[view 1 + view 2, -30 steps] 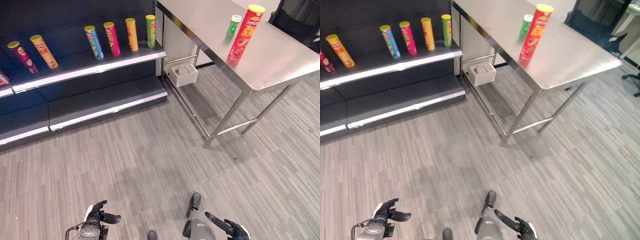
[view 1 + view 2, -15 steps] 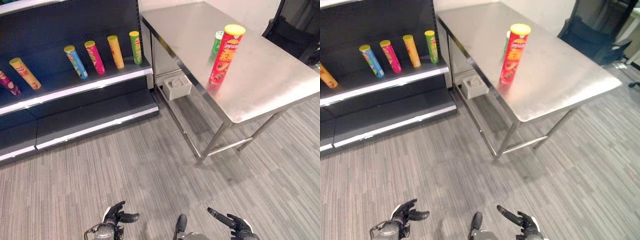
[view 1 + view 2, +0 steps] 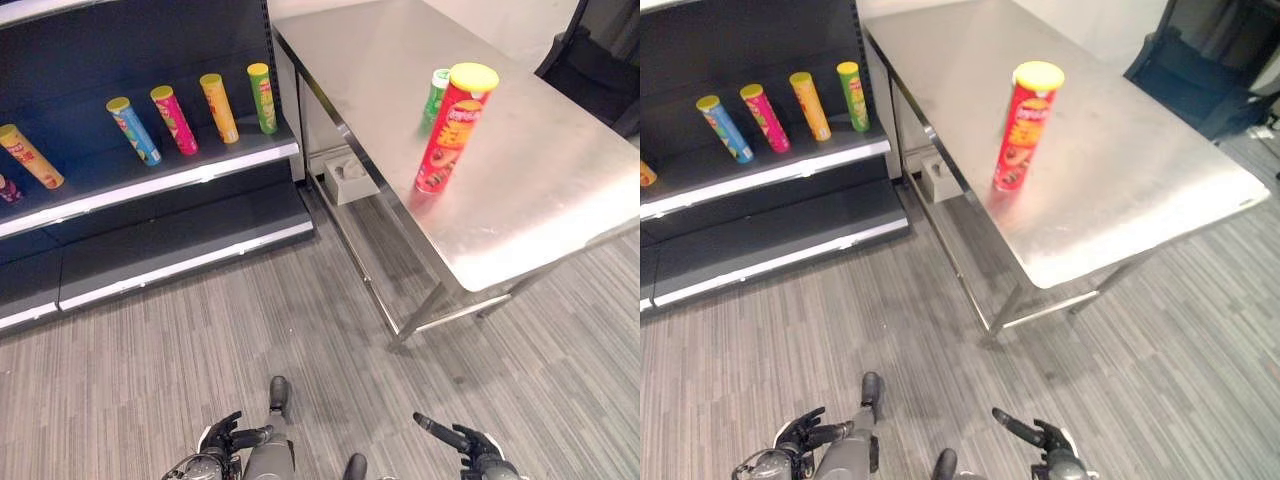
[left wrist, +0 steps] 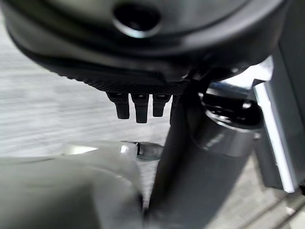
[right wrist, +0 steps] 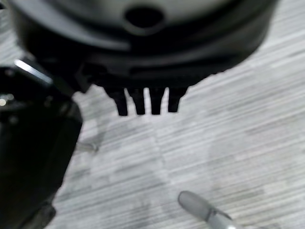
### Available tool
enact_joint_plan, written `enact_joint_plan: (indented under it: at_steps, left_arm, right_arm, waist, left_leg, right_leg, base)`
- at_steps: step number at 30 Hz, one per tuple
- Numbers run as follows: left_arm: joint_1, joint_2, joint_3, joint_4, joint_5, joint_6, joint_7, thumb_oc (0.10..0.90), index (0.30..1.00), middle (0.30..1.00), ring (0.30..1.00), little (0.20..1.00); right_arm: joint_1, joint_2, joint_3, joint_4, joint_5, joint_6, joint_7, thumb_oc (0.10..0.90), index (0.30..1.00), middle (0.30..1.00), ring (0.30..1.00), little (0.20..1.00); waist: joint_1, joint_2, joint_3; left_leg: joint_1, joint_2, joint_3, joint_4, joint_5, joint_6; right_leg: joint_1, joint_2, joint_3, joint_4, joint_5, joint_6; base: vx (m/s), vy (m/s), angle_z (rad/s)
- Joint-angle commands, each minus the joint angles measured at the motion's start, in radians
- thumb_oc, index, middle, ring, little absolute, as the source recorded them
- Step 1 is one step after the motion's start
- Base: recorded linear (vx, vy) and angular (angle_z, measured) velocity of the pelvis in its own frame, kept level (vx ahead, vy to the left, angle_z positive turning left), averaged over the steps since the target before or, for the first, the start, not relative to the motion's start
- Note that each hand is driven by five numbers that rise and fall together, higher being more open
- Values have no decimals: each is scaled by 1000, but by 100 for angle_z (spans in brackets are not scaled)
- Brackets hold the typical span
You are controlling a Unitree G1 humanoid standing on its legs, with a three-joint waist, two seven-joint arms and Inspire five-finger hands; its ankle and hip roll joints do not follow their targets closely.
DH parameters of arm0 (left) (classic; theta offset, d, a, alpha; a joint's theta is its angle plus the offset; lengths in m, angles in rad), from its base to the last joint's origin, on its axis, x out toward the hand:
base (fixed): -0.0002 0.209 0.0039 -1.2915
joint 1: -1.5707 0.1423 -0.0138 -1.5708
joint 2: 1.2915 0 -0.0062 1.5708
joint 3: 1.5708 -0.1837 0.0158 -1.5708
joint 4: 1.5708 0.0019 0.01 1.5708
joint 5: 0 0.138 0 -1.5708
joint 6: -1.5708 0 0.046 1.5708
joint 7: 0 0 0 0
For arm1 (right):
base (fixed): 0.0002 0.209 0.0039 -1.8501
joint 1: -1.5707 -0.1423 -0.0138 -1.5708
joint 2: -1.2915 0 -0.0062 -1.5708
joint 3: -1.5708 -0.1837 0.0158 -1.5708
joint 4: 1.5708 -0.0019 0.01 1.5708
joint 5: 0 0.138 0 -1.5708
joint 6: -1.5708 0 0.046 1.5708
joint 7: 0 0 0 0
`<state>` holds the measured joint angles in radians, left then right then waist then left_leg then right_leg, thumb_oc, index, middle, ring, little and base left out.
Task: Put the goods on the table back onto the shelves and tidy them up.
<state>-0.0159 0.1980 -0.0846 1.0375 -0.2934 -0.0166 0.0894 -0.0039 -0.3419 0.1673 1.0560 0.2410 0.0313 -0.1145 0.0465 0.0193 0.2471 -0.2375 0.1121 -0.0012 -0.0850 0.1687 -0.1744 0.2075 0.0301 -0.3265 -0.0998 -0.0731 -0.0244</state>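
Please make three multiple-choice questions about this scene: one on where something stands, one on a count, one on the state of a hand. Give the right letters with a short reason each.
1. Where does the tall red crisp tube with a yellow lid stand?
A. on the steel table
B. on the dark shelf
C. on the grey floor

2. How many tubes stand in a close row at the table end of the dark upper shelf board?
A. one
B. four
C. seven

3. What does the right hand hold?
A. the red tube
B. a green can
C. nothing

Answers:
1. A: the tall red crisp tube stands upright on the steel table, beside a smaller green can.
2. B: blue, pink, orange and green tubes form the row on the dark upper shelf board.
3. C: the right hand hangs low over the grey floor, fingers out and empty; so does the left hand.
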Motion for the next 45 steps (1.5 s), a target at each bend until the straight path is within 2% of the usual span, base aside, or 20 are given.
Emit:
enact_joint_plan:
  at_steps: [1, 5, 6, 11, 12, 13, 14, 16, 18, 19, 20, 21, 23, 25, 27, 32, 33, 35, 38, 45]
  left_arm:
    - [38, 44, -32, 44, 51, -3, 18, 800, 900, 900, 900, 900]
    - [33, 59, -23, 84, 71, -5, 24, 800, 900, 900, 900, 900]
    - [29, 69, -19, 91, 76, -5, 26, 800, 900, 900, 900, 900]
    - [12, 92, -15, 67, 75, -5, 31, 800, 900, 900, 900, 900]
    - [7, 102, -15, 47, 74, -4, 36, 800, 900, 900, 900, 900]
    - [6, 102, -15, 47, 74, -4, 36, 800, 900, 900, 900, 900]
    - [-13, 119, -19, 28, 64, -5, 42, 800, 900, 900, 900, 900]
    - [-20, 136, -9, 22, 66, -10, 55, 800, 900, 900, 900, 900]
    - [-22, 140, -7, 22, 70, -12, 56, 800, 900, 900, 900, 900]
    - [-30, 159, -9, 64, 109, 1, 45, 800, 900, 900, 900, 900]
    - [-26, 152, 12, 30, 84, -17, 45, 800, 900, 900, 900, 900]
    - [-16, 145, 22, 23, 93, -18, 39, 800, 900, 900, 900, 900]
    - [-7, 139, 28, 16, 101, -15, 37, 800, 900, 900, 900, 900]
    - [28, 115, 48, 2, 120, -13, 29, 800, 900, 900, 900, 900]
    - [39, 103, 51, 9, 127, -13, 26, 800, 900, 900, 900, 900]
    - [53, 99, 50, 24, 144, -13, 9, 800, 900, 900, 900, 900]
    - [65, 100, 50, 23, 151, -12, 1, 800, 900, 900, 900, 900]
    - [67, 100, 50, 25, 151, -15, -3, 800, 900, 900, 900, 900]
    - [94, 115, 31, 2, 156, -30, -33, 800, 900, 900, 900, 900]
    - [114, 110, 1, 19, 148, -36, -65, 800, 900, 900, 900, 900]
  right_arm:
    - [8, -30, -12, -24, -11, -38, -13, 800, 900, 900, 900, 900]
    - [5, -12, -20, -4, -11, -33, -5, 800, 900, 900, 900, 900]
    - [6, -2, -30, 17, -13, -26, -6, 800, 900, 900, 900, 900]
    - [6, 5, -66, 50, 0, -25, -8, 800, 900, 900, 900, 900]
    - [8, -1, -88, 52, 7, -26, -17, 800, 900, 900, 900, 900]
    - [8, -1, -88, 52, 7, -26, -17, 800, 900, 900, 900, 900]
    - [2, -9, -113, 49, 24, -31, -35, 800, 900, 900, 900, 900]
    - [7, -37, -156, 37, 31, -38, -60, 800, 900, 900, 900, 900]
    - [7, -60, -172, 31, 27, -37, -62, 800, 900, 900, 900, 900]
    - [21, -129, -210, 80, -5, -24, -70, 800, 900, 900, 900, 900]
    - [61, -193, -313, 49, 12, -36, -102, 800, 900, 900, 900, 900]
    - [82, -246, -394, 14, 22, -41, -123, 800, 900, 900, 900, 900]
    - [105, -272, -441, -21, 17, -43, -142, 800, 900, 900, 900, 900]
    - [166, -338, -589, -194, 13, -62, -195, 800, 900, 900, 900, 900]
    - [178, -384, -650, -325, -1, -86, -215, 800, 900, 900, 900, 900]
    - [162, -503, -725, -582, 6, -147, -192, 800, 900, 900, 900, 900]
    - [154, -544, -753, -741, 28, -178, -152, 800, 900, 900, 900, 900]
    - [140, -570, -759, -767, 42, -193, -138, 800, 900, 900, 900, 900]
    - [33, -651, -722, -926, 214, -270, -12, 800, 900, 900, 900, 900]
    - [-162, -654, -519, -956, 416, -271, 124, 800, 900, 900, 900, 900]
  waist:
    - [36, -10, -29]
    - [34, -36, -57]
    - [33, -47, -66]
    - [22, -50, -55]
    - [4, -48, -30]
    - [6, -49, -31]
    - [-10, -39, 3]
    - [-8, -39, -2]
    - [-10, -40, -2]
    - [-25, -69, -15]
    - [-29, -90, -50]
    - [-43, -91, -63]
    - [-50, -89, -72]
    - [-69, -86, -92]
    - [-73, -84, -100]
    - [-74, -83, -115]
    - [-71, -84, -122]
    - [-69, -84, -125]
    - [-44, -86, -139]
    - [1, -92, -154]
  left_leg:
    - [70, -6, 13, 24, 26, 46]
    - [117, -33, 44, 33, -20, 79]
    - [135, -50, 64, 38, -51, 105]
    - [169, -74, 88, 36, -93, 145]
    - [185, -81, 95, 36, -103, 166]
    - [184, -82, 98, 37, -103, 166]
    - [186, -75, 110, 38, -108, 180]
    - [208, -61, 144, 29, -132, 164]
    - [219, -54, 150, 24, -137, 155]
    - [229, -56, 176, 20, -152, 136]
    - [246, -62, 182, 11, -152, 132]
    - [264, -58, 184, 6, -160, 127]
    - [268, -57, 183, 0, -160, 125]
    - [296, -44, 187, -2, -177, 116]
    - [310, -37, 191, -2, -186, 110]
    - [325, -28, 200, -2, -191, 102]
    - [333, -25, 206, -2, -193, 99]
    - [332, -23, 207, -2, -192, 98]
    - [337, -16, 207, -2, -193, 91]
    - [341, -13, 200, -2, -190, 83]
  right_leg:
    - [-16, -83, 72, 13, -9, 125]
    - [-6, -128, 107, 17, -1, 146]
    - [-27, -155, 122, 71, -8, 163]
    - [-128, -188, 153, 261, 3, 197]
    - [-208, -205, 164, 401, 80, 211]
    - [-213, -207, 168, 406, 78, 212]
    - [-286, -222, 156, 514, 131, 212]
    - [-295, -293, 59, 438, 112, 210]
    - [-274, -307, 19, 359, 113, 206]
    - [-228, -288, -6, 121, 142, 231]
    - [-197, -270, 6, 73, 177, 241]
    - [-171, -260, 6, 43, 183, 244]
    - [-164, -254, 7, 27, 184, 243]
    - [-141, -242, 13, 13, 170, 244]
    - [-134, -238, 14, 13, 162, 244]
    - [-127, -231, 25, 13, 153, 239]
    - [-120, -227, 28, 13, 146, 236]
    - [-120, -226, 28, 13, 145, 236]
    - [-108, -224, 23, 13, 135, 234]
    - [-92, -225, 4, 13, 129, 231]
  base:
    - [139, 111, -70]
    - [239, 237, -48]
    - [185, 260, -29]
    - [52, 182, -15]
    - [-14, 184, -6]
    - [-95, 205, -12]
    - [-52, 137, -14]
    - [20, 70, -24]
    - [98, -82, -63]
    - [300, -172, -42]
    - [364, -169, -28]
    - [300, -93, -24]
    - [106, -24, 17]
    - [124, -23, 15]
    - [95, -21, -25]
    - [60, -23, -17]
    - [25, -16, -12]
    - [37, -15, -4]
    - [24, -15, 12]
    - [8, -16, 9]
